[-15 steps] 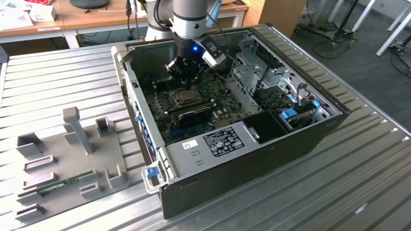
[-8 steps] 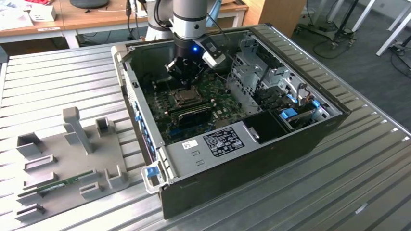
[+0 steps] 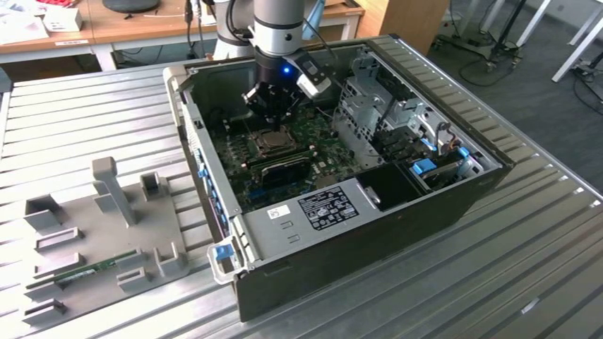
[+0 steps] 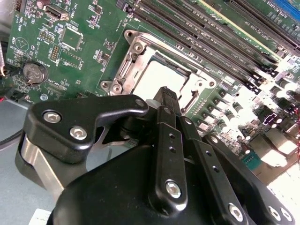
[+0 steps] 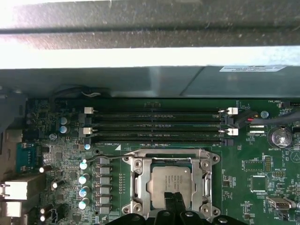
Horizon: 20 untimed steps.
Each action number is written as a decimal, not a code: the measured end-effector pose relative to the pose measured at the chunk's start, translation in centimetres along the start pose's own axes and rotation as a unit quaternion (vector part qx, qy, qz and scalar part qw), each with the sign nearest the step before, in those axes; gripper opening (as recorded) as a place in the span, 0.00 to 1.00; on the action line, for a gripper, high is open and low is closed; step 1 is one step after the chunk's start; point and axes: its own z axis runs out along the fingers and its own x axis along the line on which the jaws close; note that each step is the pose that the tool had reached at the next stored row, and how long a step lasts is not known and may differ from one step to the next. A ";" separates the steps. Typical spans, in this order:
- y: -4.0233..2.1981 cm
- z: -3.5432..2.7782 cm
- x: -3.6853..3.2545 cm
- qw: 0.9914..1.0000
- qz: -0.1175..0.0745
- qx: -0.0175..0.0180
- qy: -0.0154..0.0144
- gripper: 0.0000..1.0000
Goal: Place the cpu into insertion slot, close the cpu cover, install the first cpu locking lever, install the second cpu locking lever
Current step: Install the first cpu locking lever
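The arm (image 3: 279,28) points straight down, its gripper (image 3: 272,116) pinched closed.

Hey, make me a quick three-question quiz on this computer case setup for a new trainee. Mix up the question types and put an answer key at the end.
1. Short answer: in the exterior view, on which side of the computer case does the grey fixture plate lie?
2. True or false: the cpu shows through the cut-out of the cpu cover.
3. Multiple choice: the gripper is nearest to
A. the cpu cover
B. the grey fixture plate
C. the computer case's outer wall

Key: 1 the exterior view's left; 2 true; 3 A
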 end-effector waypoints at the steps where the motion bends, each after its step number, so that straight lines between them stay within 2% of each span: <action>1: 0.00 -0.07 0.00 1.000 0.000 0.000 0.000 0.10; 10: 0.01 -0.83 -0.02 1.000 0.000 0.000 0.000 0.10; 17: 0.01 -0.86 -0.01 1.000 0.000 0.000 0.000 0.10; 20: 0.00 -0.87 0.27 1.000 0.000 0.000 -0.001 0.10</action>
